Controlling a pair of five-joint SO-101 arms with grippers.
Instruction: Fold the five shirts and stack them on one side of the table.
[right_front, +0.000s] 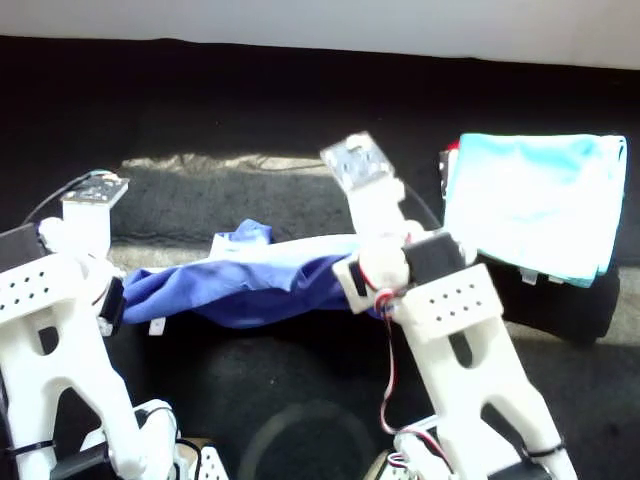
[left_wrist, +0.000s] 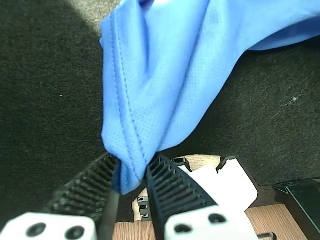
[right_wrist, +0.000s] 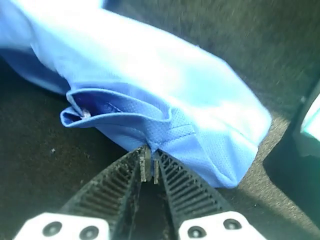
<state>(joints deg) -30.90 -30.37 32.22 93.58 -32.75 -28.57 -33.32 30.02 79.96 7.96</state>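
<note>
- Blue mesh-knit shirt (right_front: 250, 275) hangs bunched between my two arms, mid-table above the black felt table cover (right_front: 250, 100), which runs on to the far edge.
- Left gripper (left_wrist: 132, 172) pinches one hem; right gripper (right_wrist: 150, 159) clamps the other end.
- Folded pale-blue shirt stack (right_front: 535, 205) sits at the right edge, just beside my right arm.

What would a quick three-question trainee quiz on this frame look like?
1. True or false: the blue shirt lies loose, held by no gripper.
2. The left gripper is: A open; B shut on the blue shirt; C shut on a cable.
3. Fill in: the folded turquoise shirt tops a pile beside the ___ arm.

Key: 1 false; 2 B; 3 right.
</note>
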